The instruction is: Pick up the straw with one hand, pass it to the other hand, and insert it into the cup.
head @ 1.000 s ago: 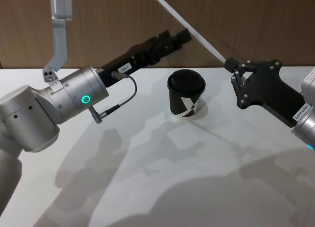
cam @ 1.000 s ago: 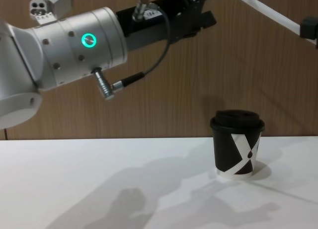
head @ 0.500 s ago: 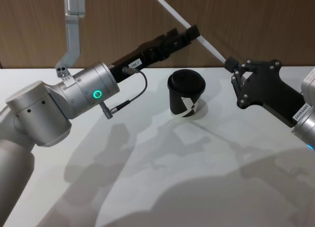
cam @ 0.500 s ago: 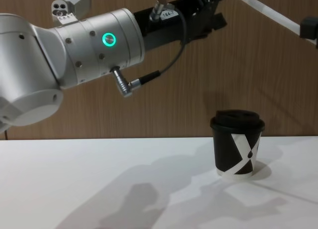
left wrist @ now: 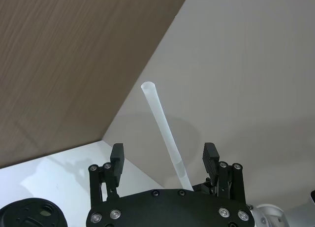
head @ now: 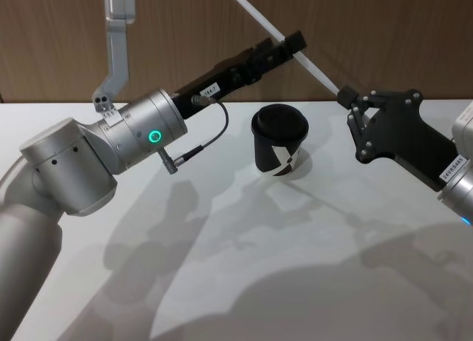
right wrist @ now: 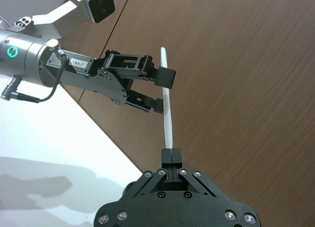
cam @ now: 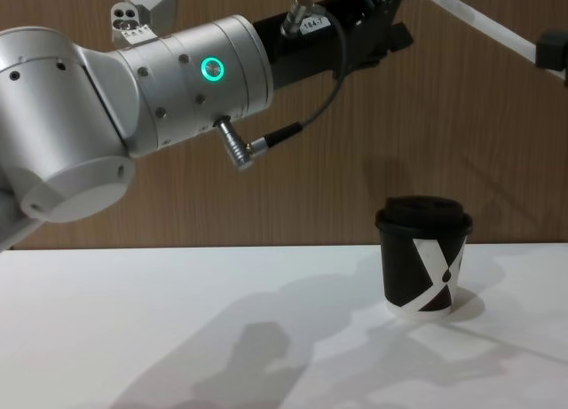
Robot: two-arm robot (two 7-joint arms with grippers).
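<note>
**Head view: a straw held aloft between two claws**

The right claw [head: 344, 98], the blocky all-black one, is clenched on the lower end of the white straw [head: 318, 73]. It holds it up in the air above the far edge of the tabletop [head: 222, 282], toward the right side. From there the straw slants up and away to the left against the wooden wall [head: 148, 30], its free end highest.

The left claw [head: 290, 45] is long and black, on a fat silver arm with a green ring lit. It reaches in from the left and meets the straw about halfway along. Seen from the left wrist, its two fingers [left wrist: 117, 155] stand wide apart with the straw [left wrist: 162, 126] running up between them, touching neither (so it is released, gripping nothing). The right wrist view tells it the same way: the straw [right wrist: 169, 128] rises from the shut right claw [right wrist: 170, 155] and passes between the spread fingers of the left claw [right wrist: 161, 91]. A thin dark cable [head: 185, 155] loops from the silver arm's side.

The cup [head: 280, 143], black with a domed lid and a white cross mark, stands upright on the tabletop. It is near the far edge, a little right of middle, below the straw and apart from both claws. From the chest camera the cup [cam: 424, 258] sits on the tabletop while the straw [cam: 484, 23] hangs well above it.
</note>
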